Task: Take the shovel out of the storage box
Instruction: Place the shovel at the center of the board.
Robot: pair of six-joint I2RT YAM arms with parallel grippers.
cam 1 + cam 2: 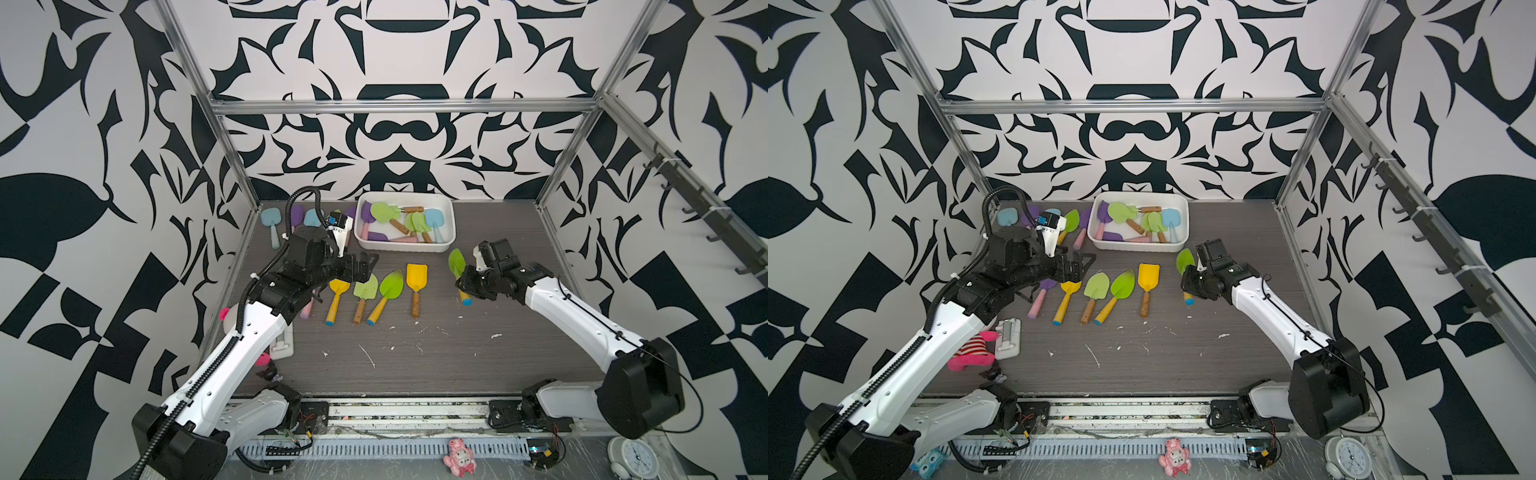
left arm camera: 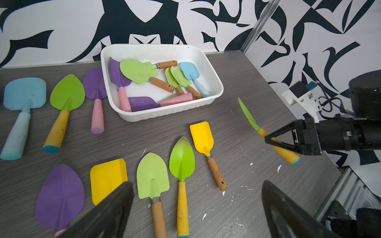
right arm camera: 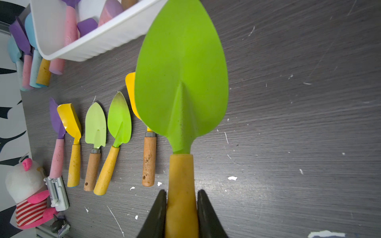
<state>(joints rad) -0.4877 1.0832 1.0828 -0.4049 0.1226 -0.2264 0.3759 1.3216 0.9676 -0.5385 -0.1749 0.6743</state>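
Note:
The white storage box (image 1: pixel 405 248) (image 1: pixel 1140 248) stands at the back middle of the table, with several shovels lying in it (image 2: pixel 144 71). My right gripper (image 1: pixel 461 286) (image 1: pixel 1186 283) (image 3: pixel 181 192) is shut on the yellow handle of a green-bladed shovel (image 1: pixel 456 259) (image 1: pixel 1184 261) (image 3: pixel 181 82). It holds the shovel outside the box, just off its front right corner, above the table. In the left wrist view this shovel (image 2: pixel 248 115) is seen edge-on. My left gripper (image 1: pixel 365 262) (image 1: pixel 1079 262) (image 2: pixel 196 183) is open and holds nothing. It hovers over the left end of a row of shovels in front of the box.
A row of shovels (image 1: pixel 388 289) lies on the table in front of the box. More shovels (image 1: pixel 272 220) lie at the back left. A pink striped plush (image 1: pixel 971 353) and a white clip (image 1: pixel 1009 338) sit near the left arm. A pink figurine (image 1: pixel 457 457) and a clock (image 1: pixel 633 457) are at the front.

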